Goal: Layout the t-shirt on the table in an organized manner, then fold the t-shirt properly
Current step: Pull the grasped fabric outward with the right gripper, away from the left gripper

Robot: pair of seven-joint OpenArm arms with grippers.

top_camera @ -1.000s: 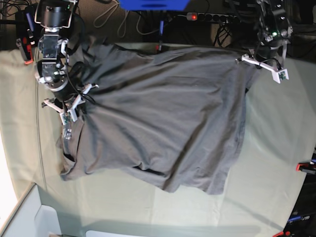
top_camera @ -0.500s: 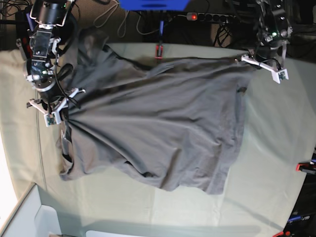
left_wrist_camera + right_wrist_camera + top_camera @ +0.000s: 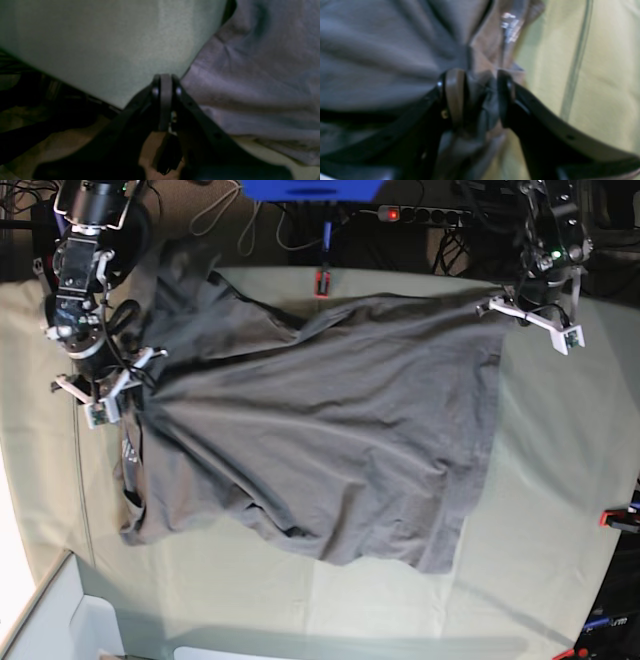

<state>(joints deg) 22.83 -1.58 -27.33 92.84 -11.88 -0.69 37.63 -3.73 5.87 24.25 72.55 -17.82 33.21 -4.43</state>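
The grey t-shirt (image 3: 320,430) lies spread and creased across the table (image 3: 560,480), stretched between my two grippers. My right gripper (image 3: 103,395), at the base view's left, is partly open around a bunched fold of the shirt (image 3: 382,62); cloth fills the gap between its fingers (image 3: 476,82). My left gripper (image 3: 502,304), at the far right, is shut at the shirt's far corner, which draws to a point there. In the left wrist view its fingers (image 3: 165,80) are pressed together, with the shirt (image 3: 250,87) touching their right side over the green cloth (image 3: 100,50).
Red-orange clamps sit at the far edge (image 3: 320,282) and right edge (image 3: 615,518). A power strip (image 3: 410,213) and cables lie beyond the table. A white box (image 3: 60,620) stands at the near left corner. A raised ridge (image 3: 577,57) runs down the green cloth.
My right gripper has moved toward the base view's left and far side, pulling the shirt's left side with it. The shirt lies more stretched. The left gripper has barely moved.
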